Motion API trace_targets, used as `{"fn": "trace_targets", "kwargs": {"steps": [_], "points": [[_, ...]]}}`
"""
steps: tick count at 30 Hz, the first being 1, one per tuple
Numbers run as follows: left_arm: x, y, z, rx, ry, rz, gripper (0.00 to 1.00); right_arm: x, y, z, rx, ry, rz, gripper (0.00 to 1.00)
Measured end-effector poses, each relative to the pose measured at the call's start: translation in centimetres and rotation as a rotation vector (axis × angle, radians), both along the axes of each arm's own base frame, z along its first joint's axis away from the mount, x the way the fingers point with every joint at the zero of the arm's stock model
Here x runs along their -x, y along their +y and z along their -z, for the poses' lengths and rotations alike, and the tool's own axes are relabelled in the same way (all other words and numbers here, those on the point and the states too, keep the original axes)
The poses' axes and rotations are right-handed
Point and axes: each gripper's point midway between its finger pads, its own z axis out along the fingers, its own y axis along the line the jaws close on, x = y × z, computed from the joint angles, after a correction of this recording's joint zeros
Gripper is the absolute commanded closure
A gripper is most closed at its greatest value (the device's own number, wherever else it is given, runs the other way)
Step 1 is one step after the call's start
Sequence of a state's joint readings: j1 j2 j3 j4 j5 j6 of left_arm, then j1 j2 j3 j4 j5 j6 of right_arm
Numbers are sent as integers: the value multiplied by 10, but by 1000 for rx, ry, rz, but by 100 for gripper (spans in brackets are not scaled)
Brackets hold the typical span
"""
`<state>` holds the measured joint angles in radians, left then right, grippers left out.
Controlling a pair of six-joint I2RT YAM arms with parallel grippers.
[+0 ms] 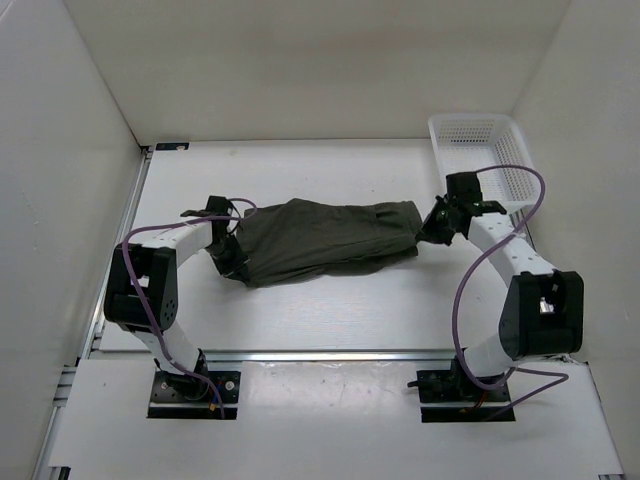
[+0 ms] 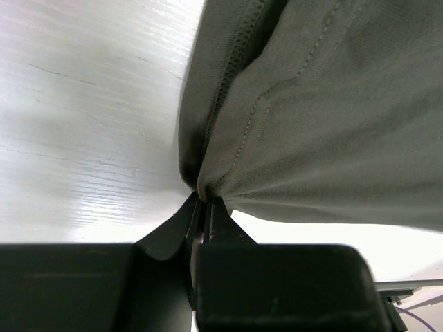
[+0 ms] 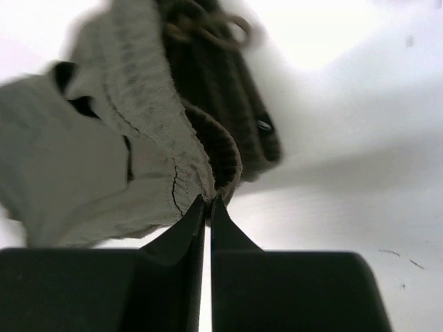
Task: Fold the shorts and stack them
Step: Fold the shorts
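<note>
Overhead, left gripper (image 1: 236, 266) and right gripper (image 1: 427, 235) pinch the shorts (image 1: 320, 240) — drawstring (image 3: 208, 24) shows only at right wrist.

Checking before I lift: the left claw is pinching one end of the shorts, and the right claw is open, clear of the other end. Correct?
Not quite. The right claw is shut on the waistband end of the shorts, not open and clear of it; the right wrist view shows this. The left claw is indeed pinching the other end.
</note>
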<state>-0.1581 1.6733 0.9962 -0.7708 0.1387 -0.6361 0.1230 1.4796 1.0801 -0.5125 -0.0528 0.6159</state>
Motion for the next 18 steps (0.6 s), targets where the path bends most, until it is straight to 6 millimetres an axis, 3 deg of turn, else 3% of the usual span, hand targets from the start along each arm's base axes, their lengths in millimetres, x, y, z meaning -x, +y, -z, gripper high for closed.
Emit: {"fn": "trace_targets", "kwargs": {"steps": [1,5,6,7,9,10,12,14,15,18], "points": [[0,1,0,0,0,-3,90,7,-1,13,6,39,-1,100],[-1,5,0,-1,1,-8,90,30,-5,57,30,179,1,34],[-1,6,0,-2,3,-11,90,34,-6,64,40,203,-2,28],[0,7,0,-3,4,-13,90,36,-7,68,48,215,-3,24],[-1,10,0,-5,4,-12,76,36,-9,68,58,215,-2,19],[-1,11,0,-5,3,-11,67,34,-10,67,63,207,-4,19],[-1,14,0,-7,2,-6,41,29,-9,63,63,195,-7,19],[-1,17,0,-8,3,-6,27,21,-7,58,57,179,-11,19],[-1,18,0,-8,3,-6,14,16,-5,56,50,170,-15,19],[-3,22,-3,-9,2,-8,13,2,2,59,22,163,-31,19]]}}
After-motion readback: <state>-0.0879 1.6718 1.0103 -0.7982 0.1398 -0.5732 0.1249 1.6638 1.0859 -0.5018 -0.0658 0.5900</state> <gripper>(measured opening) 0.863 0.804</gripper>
